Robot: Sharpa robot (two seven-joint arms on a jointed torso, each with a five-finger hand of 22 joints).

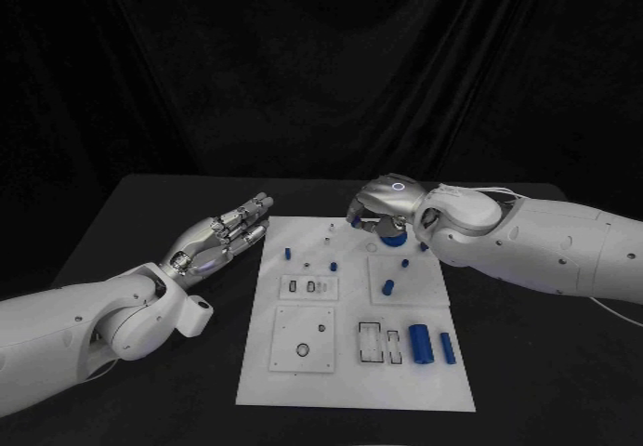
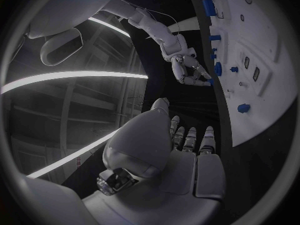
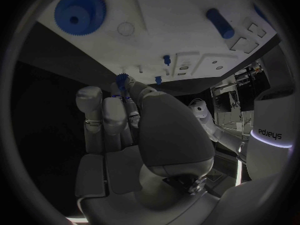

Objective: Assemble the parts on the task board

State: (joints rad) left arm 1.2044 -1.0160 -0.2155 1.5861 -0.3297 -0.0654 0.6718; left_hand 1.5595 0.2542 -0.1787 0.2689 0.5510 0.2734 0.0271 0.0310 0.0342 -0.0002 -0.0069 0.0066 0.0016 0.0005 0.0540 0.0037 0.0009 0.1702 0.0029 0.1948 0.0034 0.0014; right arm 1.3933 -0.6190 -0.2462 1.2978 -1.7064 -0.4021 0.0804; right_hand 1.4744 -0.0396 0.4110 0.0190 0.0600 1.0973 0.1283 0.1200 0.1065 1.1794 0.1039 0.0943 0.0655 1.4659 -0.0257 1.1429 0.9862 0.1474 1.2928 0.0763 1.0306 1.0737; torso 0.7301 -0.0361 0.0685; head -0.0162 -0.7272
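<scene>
the flat white rectangular task board [image 1: 351, 372] lies in the middle of the black table [image 1: 148, 200], its long side running from near to far. the left hand [image 1: 221, 237] hovers just off the board's left edge, towards the far end, palm open and fingers stretched out side by side, holding nothing; the left wrist view shows the same straight fingers [image 2: 189, 137] above the dark table beside the board's edge.

the right hand [image 1: 382, 209] is over the far right part of the board, fingers bent downward. in the right wrist view its fingertips [image 3: 125, 87] pinch a small blue toothed gear [image 3: 122, 78] just above the white surface. close under that hand in the head view sits a large round blue gear [image 1: 394, 240], flat on the board; the right wrist view shows its toothed rim and centre hole.

other blue parts are spread over the board: a short blue peg [image 1: 287, 251] stands near the far left edge, a small blue pin [image 1: 334, 267] stands near the middle, and a blue stub [image 1: 388, 287] sits on a raised white square plate on the right. near the right edge, closer to the robot, a thick blue cylinder [image 1: 422, 344] and a thinner blue rod [image 1: 446, 348] lie side by side, just beside two narrow rectangular slots [image 1: 378, 344].
</scene>
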